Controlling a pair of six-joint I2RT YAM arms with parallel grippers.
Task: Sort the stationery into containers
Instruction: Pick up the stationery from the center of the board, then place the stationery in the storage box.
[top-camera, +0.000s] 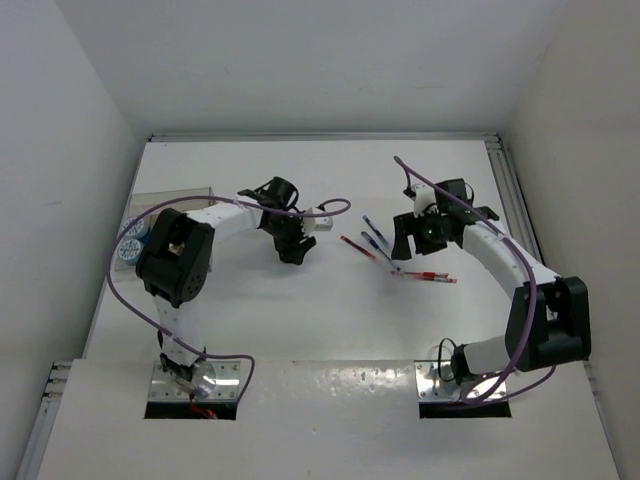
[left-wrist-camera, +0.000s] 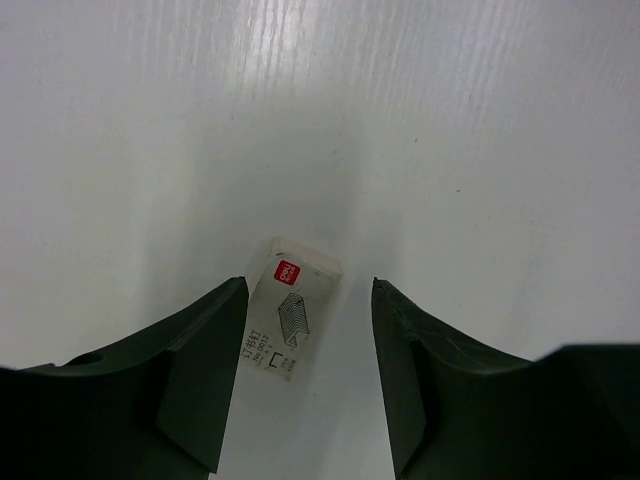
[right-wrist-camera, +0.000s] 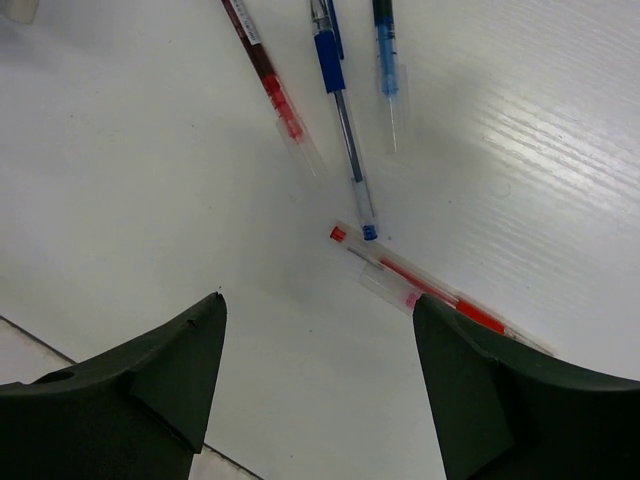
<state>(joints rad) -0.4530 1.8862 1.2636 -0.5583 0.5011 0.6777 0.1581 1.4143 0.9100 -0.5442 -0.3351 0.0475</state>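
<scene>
The clear box (top-camera: 175, 198), thin-walled and see-through, sits at the far left of the table (top-camera: 300, 320), beside the left arm. Three red pens (right-wrist-camera: 268, 82) and two blue pens (right-wrist-camera: 340, 110), all slim with clear barrels, lie loose by the right gripper (right-wrist-camera: 318, 300), its jaws spread and empty. The left gripper (left-wrist-camera: 310, 283) stands spread around a small white staple box (left-wrist-camera: 295, 320) with a red label.

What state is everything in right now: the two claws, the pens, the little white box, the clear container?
left claw, open, straddling the white box, not clamped.
right claw, open, empty, near the pens.
white box, lying flat on the table.
red pens, three, loose on the table.
blue pens, two, loose on the table.
clear container, upright, partly hidden by the left arm.
</scene>
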